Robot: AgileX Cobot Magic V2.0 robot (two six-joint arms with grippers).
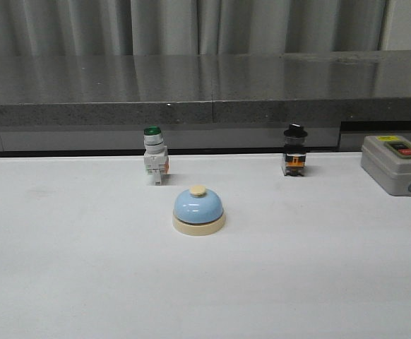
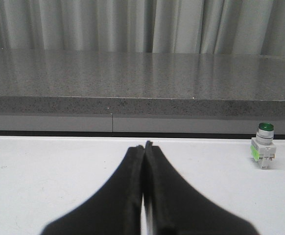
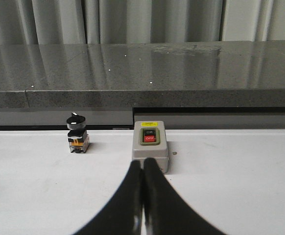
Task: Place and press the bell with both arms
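Here, in the front view, the bell (image 1: 199, 210) sits upright on the white desk (image 1: 85, 282), near the middle and well clear of everything else. Behind it to the left stands a green-capped push-button switch (image 1: 155, 155), and behind it to the right a black-knobbed selector switch (image 1: 294, 150). A grey control box (image 1: 396, 164) with coloured buttons rests at the far right edge. Neither arm shows here.

In the left wrist view, the left gripper (image 2: 146, 145) has its jaws pressed together with nothing between them, hanging over bare desk. The green-capped switch stands off to one side, well apart from the fingertips.

In the right wrist view, the right gripper (image 3: 142, 162) likewise has its jaws closed and empty. Their tips appear just in front of the grey box, though whether they touch it is hard to judge. The black-knobbed switch stands beside the box, apart from it.
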